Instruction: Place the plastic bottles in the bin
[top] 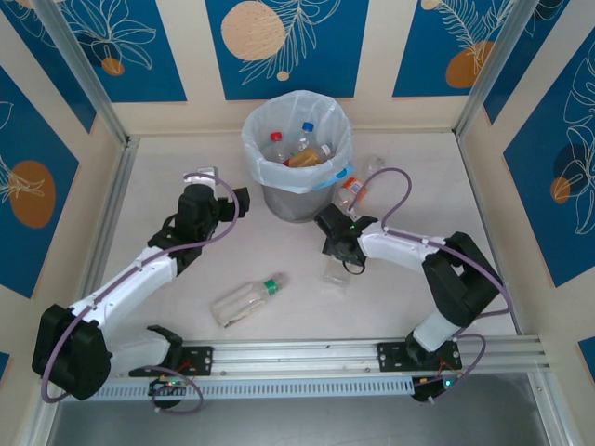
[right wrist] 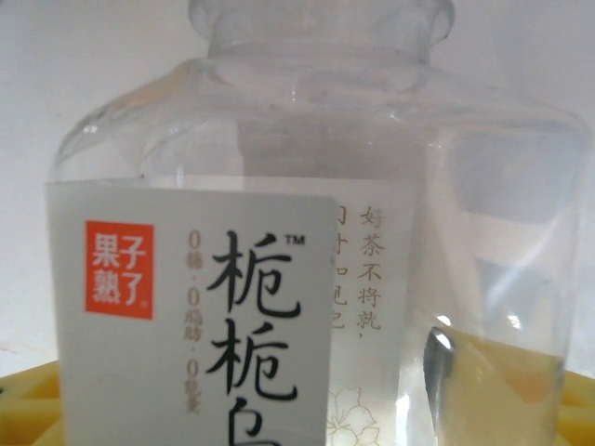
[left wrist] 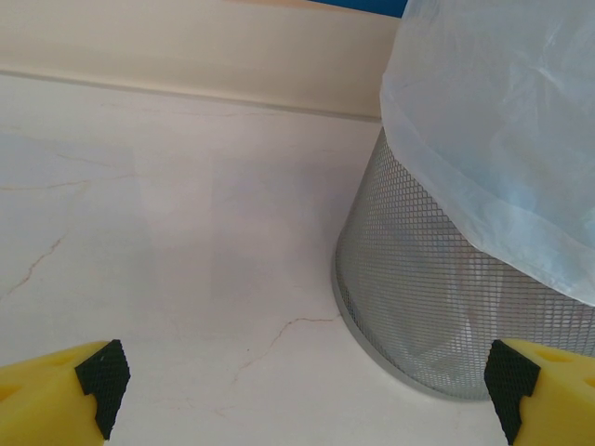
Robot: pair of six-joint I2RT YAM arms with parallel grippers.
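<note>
A clear plastic bottle with a white label [right wrist: 279, 279] lies between the yellow fingers [right wrist: 521, 390] of my right gripper [right wrist: 297, 409], which is shut on it. From above, that gripper [top: 342, 253] is right of the table's middle, with the bottle [top: 335, 271] under it. Another bottle with a green cap [top: 246, 299] lies on its side near the front. An orange-labelled bottle [top: 349, 192] and a clear one [top: 372, 167] lie to the right of the bin [top: 297, 190]. Several bottles [top: 307, 149] are inside the bin. My left gripper [top: 216, 190] is open and empty just left of the bin [left wrist: 418, 307].
The bin's white bag [left wrist: 502, 139] hangs over its mesh wall. Low walls with blue panels [top: 279, 46] close the table at the back and sides. A metal rail [top: 307, 355] runs along the front edge between the arm bases.
</note>
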